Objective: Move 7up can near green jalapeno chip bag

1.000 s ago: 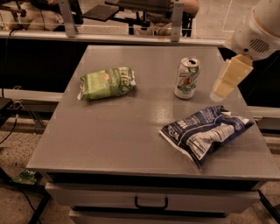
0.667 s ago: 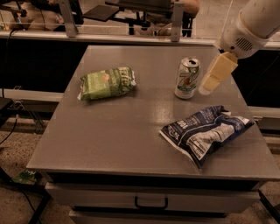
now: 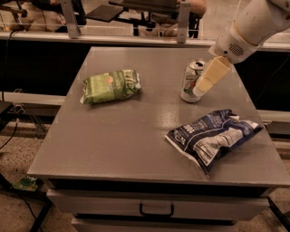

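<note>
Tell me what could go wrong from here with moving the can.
1. The gripper is slanted at the right side of the upright 7up can; an off-centre grasp might tip it.
2. The green jalapeno chip bag is crinkled and uneven; a can set on its edge could topple.

Place: office lab, I'd say.
Signs: grey bench with drawer, office furniture behind.
Arm: gripper above bench's far right.

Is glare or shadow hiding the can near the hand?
Camera view: dim, warm light, no harsh glare; faint sheen on the table beside the can; the hand overlaps the can's image-right side, at the table's far right.
</note>
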Tool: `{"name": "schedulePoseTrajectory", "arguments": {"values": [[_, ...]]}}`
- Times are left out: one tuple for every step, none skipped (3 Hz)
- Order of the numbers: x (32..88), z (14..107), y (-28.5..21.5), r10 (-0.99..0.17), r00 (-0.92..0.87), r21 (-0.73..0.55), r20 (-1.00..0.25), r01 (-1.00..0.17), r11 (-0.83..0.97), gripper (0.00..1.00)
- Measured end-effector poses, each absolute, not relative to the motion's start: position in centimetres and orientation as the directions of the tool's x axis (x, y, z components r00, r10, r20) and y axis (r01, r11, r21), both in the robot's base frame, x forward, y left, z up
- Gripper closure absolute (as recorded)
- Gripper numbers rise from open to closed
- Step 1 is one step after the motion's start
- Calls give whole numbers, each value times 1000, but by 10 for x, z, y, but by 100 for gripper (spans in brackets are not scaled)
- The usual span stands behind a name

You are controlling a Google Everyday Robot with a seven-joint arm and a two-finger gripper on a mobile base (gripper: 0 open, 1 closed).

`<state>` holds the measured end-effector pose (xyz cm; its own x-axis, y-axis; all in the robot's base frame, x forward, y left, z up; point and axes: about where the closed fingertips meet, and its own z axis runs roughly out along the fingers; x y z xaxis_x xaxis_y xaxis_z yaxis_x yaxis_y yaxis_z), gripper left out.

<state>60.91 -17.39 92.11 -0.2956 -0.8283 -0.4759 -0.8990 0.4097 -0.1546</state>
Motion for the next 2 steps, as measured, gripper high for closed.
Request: {"name": "schedulePoseTrajectory", "arguments": {"values": [[619,910,-159,-814,-277,-134,-511,-909,394,3],[623,904,-151,-807,-266,-123,-527,-916,382,31]]}}
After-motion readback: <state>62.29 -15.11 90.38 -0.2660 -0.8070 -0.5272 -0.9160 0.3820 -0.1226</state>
